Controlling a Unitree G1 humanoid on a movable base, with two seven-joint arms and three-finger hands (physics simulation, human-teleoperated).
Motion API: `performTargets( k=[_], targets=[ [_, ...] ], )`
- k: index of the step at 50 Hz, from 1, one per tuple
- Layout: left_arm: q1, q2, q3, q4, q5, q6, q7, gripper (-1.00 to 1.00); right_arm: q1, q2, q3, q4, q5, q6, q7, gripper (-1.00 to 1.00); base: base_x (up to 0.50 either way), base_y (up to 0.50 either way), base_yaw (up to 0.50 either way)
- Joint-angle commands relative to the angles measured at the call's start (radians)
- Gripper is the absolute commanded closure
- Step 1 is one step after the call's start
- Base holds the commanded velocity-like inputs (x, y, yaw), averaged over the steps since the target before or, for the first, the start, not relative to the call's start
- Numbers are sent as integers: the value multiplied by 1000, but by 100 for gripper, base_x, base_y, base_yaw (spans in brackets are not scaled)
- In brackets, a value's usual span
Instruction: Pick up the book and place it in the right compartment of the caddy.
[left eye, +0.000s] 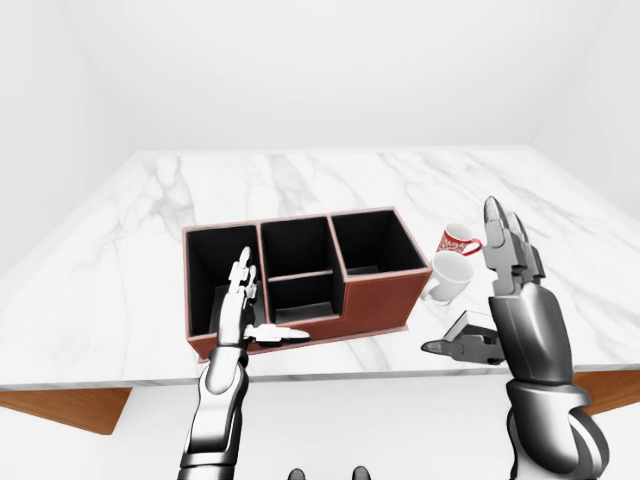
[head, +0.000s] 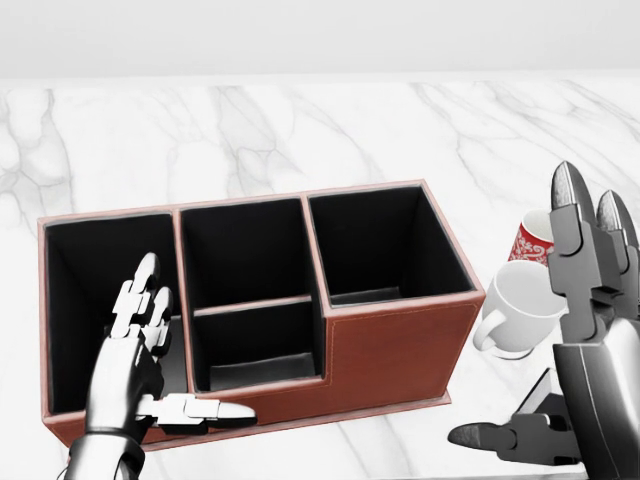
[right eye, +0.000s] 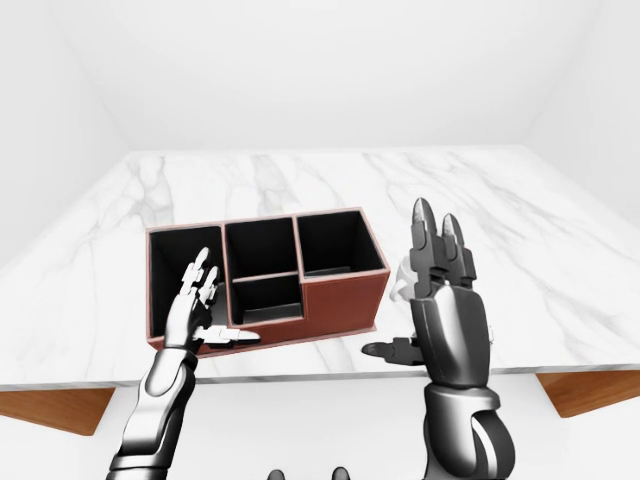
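Book (left eye: 472, 325) (no readable title) lies beside the caddy (head: 395, 345), behind right-hand fingers (head: 575, 225).

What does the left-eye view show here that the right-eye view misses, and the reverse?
Only the left-eye view shows the red patterned mug, the white mug clearly, and the book edge beside the right hand. The right-eye view adds nothing of its own; there the right hand covers the mugs. Both show the caddy, the marble table and the open left hand.
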Motion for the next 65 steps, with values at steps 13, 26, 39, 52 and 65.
performTargets(
  k=[13, 26, 39, 52, 65],
  targets=[
    [-4, -1, -1, 16, 1, -18, 3, -100, 83, 54, -193, -84, -42, 0, 147, -100, 0, 0, 0],
    [0, 0, -2, 15, 5, -26, 4, -100, 120, 108, -305, -56, -7, 0, 190, -100, 0, 0, 0],
    [-2, 1, 1, 23, 5, -35, 1, -100, 114, 119, -386, 20, 10, 0, 186, -100, 0, 0, 0],
    [1, 0, -1, 16, 7, -30, 3, -100, 97, 90, -417, 111, -2, 0, 177, -100, 0, 0, 0],
    [-2, 0, -1, 15, 7, -27, 4, -100, 70, 60, -476, 170, 10, -8, 188, -100, 0, 0, 0]
  ],
)
